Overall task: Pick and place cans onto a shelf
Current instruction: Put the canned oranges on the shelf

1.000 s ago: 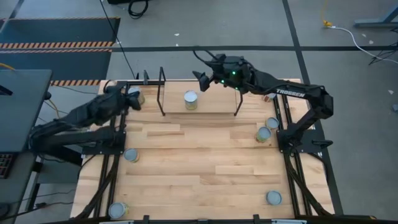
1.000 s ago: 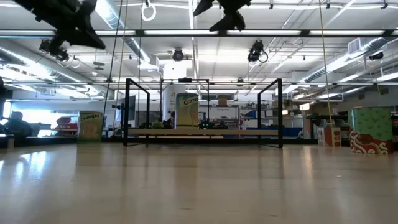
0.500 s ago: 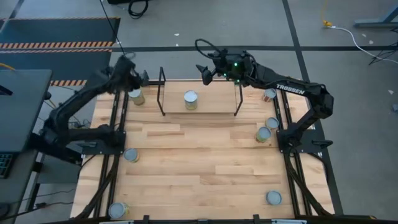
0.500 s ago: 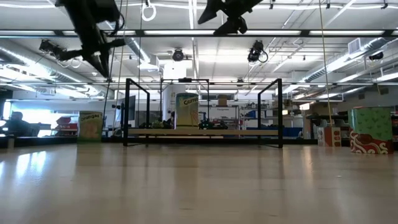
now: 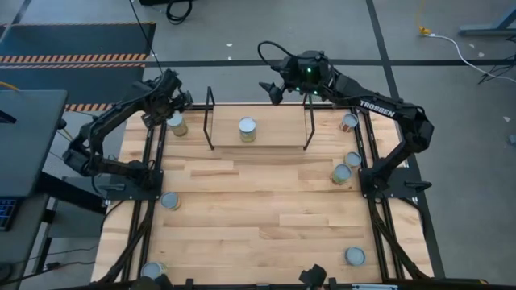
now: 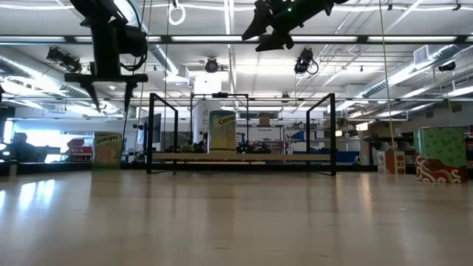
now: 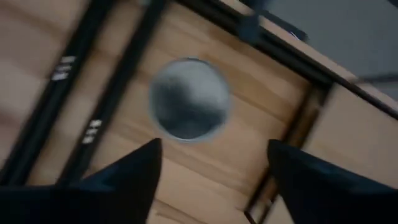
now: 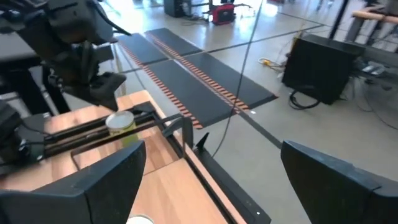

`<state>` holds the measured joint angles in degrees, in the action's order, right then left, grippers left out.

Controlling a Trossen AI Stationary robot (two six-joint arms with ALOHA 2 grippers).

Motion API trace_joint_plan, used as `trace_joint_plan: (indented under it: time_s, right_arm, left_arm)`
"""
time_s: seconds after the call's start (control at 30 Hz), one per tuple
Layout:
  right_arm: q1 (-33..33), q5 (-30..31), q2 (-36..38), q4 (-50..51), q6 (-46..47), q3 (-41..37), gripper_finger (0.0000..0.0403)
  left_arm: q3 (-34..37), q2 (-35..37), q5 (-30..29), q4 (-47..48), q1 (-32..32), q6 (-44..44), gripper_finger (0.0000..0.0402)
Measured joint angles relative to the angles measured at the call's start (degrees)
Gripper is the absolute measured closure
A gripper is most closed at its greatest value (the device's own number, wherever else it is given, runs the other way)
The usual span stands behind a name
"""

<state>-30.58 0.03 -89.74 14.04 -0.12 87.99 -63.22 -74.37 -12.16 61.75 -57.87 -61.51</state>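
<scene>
A can (image 5: 176, 125) with a silver lid and a yellowish label (image 6: 108, 148) stands on its base at the table's far left, just left of the shelf (image 5: 260, 143). My left gripper (image 6: 111, 90) hangs open above it, fingers pointing down, well clear; in the left wrist view the lid (image 7: 189, 98) shows beyond the spread fingers. A second can (image 5: 247, 129) stands upright on the shelf board. My right gripper (image 5: 274, 90) hovers open high over the shelf's far edge, with nothing between its fingers (image 8: 93, 180).
More cans stand on the table: two at the left edge (image 5: 169, 201) (image 5: 151, 272), three along the right edge (image 5: 348, 122) (image 5: 352, 159) (image 5: 342, 174), one near the front right (image 5: 355, 256). The table's middle is bare wood. Black rails (image 5: 145, 185) run along both sides.
My left gripper has swung from beside the far-left can toward the table's far edge, tipped from slanting to pointing straight down, come lower and opened. My right gripper has drifted a little toward the far edge. The cans have stayed where they were.
</scene>
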Motion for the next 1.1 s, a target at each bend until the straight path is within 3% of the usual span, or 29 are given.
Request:
trace_joint_plan:
  time_s: [0.17,0.37,0.93,1.1]
  right_arm:
    - [-1.9,-4.7,-0.2,-0.2,-0.5,0.0,0.0021]
    - [-4.5,-5.3,-0.2,-0.2,-0.3,0.0,0.0021]
    - [-5.4,-6.2,-0.1,-0.2,0.4,0.0,0.0021]
    - [-4.7,-6.2,-0.1,-0.2,0.4,0.0,0.0021]
  left_arm:
    - [1.7,-0.7,-1.7,2.5,0.6,-10.7,0.0051]
    - [8.2,-0.7,-1.6,-8.0,-0.3,-20.4,0.0049]
    - [10.2,-8.0,-2.0,-18.1,0.0,-17.3,0.0049]
    - [8.8,-8.1,-1.8,-13.8,-0.1,-15.4,0.0049]
